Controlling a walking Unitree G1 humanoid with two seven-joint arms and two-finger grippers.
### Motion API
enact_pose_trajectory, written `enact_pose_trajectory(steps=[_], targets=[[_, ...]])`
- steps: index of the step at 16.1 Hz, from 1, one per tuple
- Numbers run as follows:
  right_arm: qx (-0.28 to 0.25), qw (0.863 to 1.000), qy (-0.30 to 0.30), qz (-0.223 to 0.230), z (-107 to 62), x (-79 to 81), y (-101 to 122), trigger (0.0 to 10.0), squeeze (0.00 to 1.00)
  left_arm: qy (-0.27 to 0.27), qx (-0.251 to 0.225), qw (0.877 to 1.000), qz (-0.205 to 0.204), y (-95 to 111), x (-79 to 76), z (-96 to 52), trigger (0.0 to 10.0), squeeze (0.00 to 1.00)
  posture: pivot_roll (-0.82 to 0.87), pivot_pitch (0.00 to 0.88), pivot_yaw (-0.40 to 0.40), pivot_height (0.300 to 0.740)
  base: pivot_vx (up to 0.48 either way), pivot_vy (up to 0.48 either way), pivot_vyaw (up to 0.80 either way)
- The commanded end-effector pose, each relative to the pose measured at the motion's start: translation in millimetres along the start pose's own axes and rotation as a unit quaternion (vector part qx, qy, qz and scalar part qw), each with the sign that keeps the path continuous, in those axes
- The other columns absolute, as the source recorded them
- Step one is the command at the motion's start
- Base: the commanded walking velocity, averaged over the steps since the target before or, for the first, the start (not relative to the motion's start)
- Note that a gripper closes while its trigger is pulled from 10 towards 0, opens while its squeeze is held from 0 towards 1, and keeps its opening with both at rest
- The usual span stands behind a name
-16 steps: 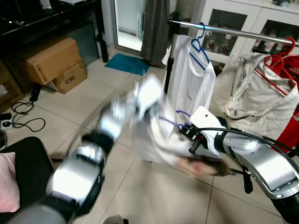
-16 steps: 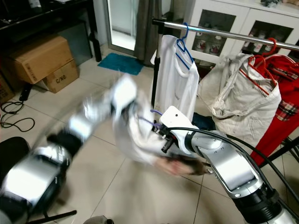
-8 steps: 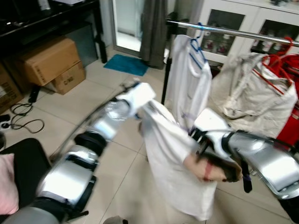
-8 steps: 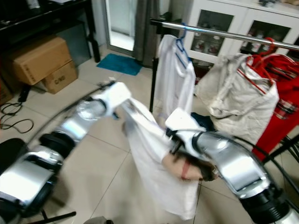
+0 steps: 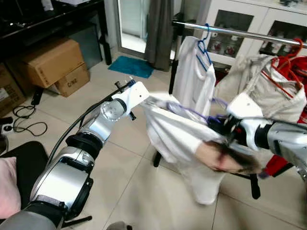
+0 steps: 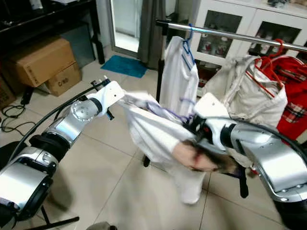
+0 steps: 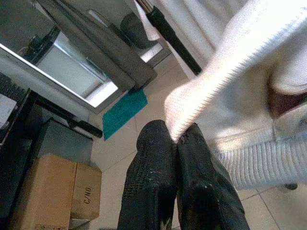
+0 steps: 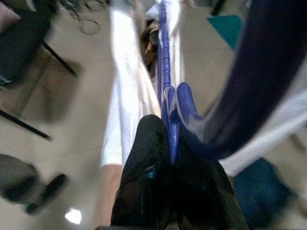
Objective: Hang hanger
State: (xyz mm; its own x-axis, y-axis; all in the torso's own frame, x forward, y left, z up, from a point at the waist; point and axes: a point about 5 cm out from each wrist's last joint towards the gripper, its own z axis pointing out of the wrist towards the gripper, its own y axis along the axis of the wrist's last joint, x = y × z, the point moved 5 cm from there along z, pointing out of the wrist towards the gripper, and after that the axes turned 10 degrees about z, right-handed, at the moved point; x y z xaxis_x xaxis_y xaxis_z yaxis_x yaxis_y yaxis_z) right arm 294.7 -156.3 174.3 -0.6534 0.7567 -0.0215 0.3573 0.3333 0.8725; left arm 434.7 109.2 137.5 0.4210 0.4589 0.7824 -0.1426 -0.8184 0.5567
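A white knitted garment [image 5: 177,132] with a brownish sleeve end hangs on a purple hanger [image 8: 165,72], stretched between my two arms below the clothes rail [image 5: 240,32]. My left gripper [image 7: 176,139] is shut on the garment's ribbed edge, out to the left of the rack. To the right, my right gripper [image 8: 170,143] is shut on the purple hanger near its hook, level with the rack's lower half [image 5: 221,125]. The rail runs above and behind both grippers.
On the rail hang a white shirt [image 5: 194,76] on a blue hanger [image 5: 204,45] and a beige garment [image 5: 259,81] on red hangers [image 5: 288,52]. The rack's black foot [image 5: 254,187] stands on the tiles. Cardboard boxes [image 5: 48,60] sit far left, a black chair [image 5: 24,163] near left.
The garment has come up off the low position and now stretches out between the arms. My right gripper has moved up and to the right with the hanger; the left arm has moved to the left.
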Motion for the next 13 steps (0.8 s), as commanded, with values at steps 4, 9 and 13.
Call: enact_pose_trajectory(steps=[4,9,13], targets=[[0.029,0.996,0.036,-0.07,-3.8,15.0,-9,0.0,0.0,0.002,-0.065,0.996,-0.065,33,7.1,2.7,0.0,0.0,-0.08,0.0,0.006,0.74,0.0,0.0,0.0],[-0.028,0.996,0.064,-0.058,-18.8,13.5,-1,0.0,0.0,-0.001,-0.084,0.988,-0.126,36,26.4,-1.0,0.0,0.0,-0.08,0.0,0.014,0.74,0.0,0.0,0.0],[-0.068,0.997,0.014,-0.028,-33.2,-16.4,6,0.0,0.0,-0.045,-0.093,0.987,-0.119,28,21.4,-9.1,0.0,0.0,-0.08,0.0,0.012,0.74,0.0,0.0,0.0]])
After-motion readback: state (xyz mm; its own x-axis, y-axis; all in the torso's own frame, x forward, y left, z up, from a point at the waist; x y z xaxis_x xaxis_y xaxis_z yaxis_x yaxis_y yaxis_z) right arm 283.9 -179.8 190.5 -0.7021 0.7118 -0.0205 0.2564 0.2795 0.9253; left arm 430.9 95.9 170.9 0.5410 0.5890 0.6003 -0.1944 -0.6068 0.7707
